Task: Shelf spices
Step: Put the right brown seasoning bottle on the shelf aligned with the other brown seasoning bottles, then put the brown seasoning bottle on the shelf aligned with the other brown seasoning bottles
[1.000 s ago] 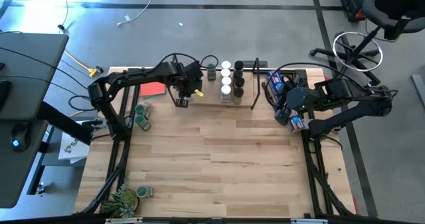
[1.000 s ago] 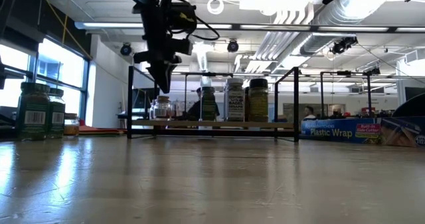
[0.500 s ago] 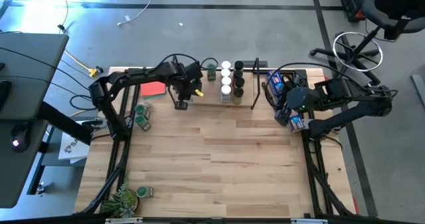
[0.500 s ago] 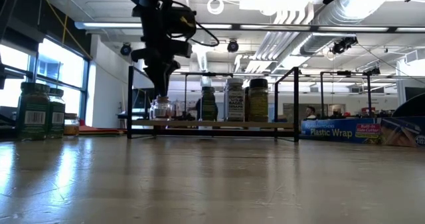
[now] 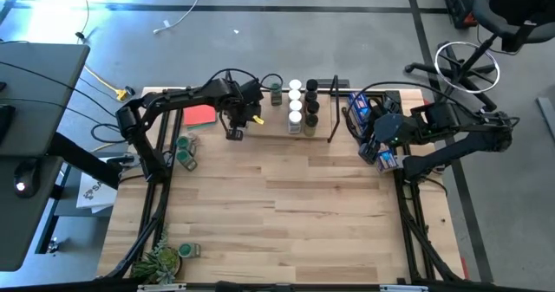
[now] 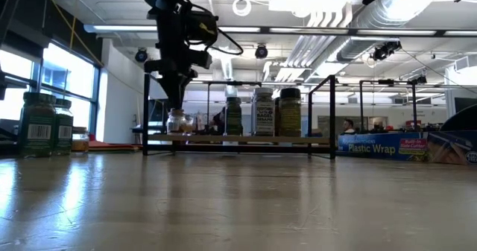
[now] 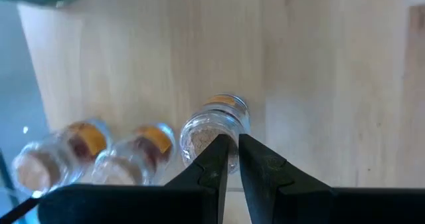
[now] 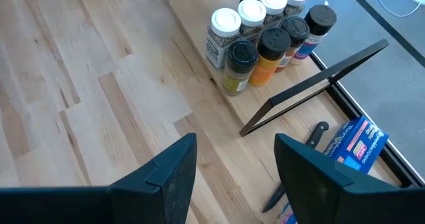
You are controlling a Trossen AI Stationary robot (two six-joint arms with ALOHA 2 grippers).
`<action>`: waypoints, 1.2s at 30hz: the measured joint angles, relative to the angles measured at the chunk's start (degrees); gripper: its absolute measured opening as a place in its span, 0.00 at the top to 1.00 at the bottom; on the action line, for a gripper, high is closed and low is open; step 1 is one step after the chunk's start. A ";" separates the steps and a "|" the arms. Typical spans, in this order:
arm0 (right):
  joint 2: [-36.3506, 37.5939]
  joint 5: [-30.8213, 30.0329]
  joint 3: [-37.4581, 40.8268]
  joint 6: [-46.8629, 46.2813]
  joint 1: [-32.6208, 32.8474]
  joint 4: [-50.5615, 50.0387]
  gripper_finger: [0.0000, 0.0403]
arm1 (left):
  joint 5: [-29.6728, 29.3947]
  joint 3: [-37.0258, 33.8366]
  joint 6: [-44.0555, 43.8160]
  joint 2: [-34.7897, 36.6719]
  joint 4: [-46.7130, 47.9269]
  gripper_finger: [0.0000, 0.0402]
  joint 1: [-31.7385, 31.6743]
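Spices in small clear jars (image 7: 214, 127) sit on the shelf (image 6: 238, 138) right beneath our left claw (image 7: 230, 159), whose fingers are pinched almost closed above one jar and grasp nothing. We judge a placement still underway, so next comes opening that claw, a lift clear and fetching another jar. Our right claw (image 8: 232, 164) waits released, pointing down over the counter (image 5: 277, 214).

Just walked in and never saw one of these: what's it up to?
It is putting spice jars on a low wooden shelf. The left gripper is over the shelf's left end, its fingers nearly closed just above a small clear jar standing beside two others. The right gripper waits open at the table's right side. Taller jars are already shelved.
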State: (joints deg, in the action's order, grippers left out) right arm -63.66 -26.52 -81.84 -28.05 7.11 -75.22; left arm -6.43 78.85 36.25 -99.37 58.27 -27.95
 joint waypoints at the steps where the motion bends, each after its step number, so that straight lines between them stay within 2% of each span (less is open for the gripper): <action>1: 0.00 0.00 0.00 0.00 0.00 0.00 0.51 | -0.62 0.00 0.02 0.00 0.35 0.91 -0.24; 20: 0.00 -0.39 0.00 0.02 0.00 0.00 0.51 | -3.83 1.13 1.89 -0.11 2.12 0.91 -2.09; 26: 0.00 -0.37 0.00 0.02 0.00 0.00 0.51 | -7.94 1.18 0.18 0.33 1.98 0.91 -1.93; 32: -0.02 -0.39 0.00 0.02 0.00 0.00 0.51 | -5.03 1.25 0.11 4.26 0.71 0.90 -1.93; 36: -0.02 -0.39 0.00 1.04 0.00 -0.01 0.51 | -2.22 1.25 -2.68 8.71 -1.60 0.85 -1.89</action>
State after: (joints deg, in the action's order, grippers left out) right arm -63.68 -26.92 -81.84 -27.01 7.11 -75.23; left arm -8.65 80.09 33.57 -90.67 56.67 -29.85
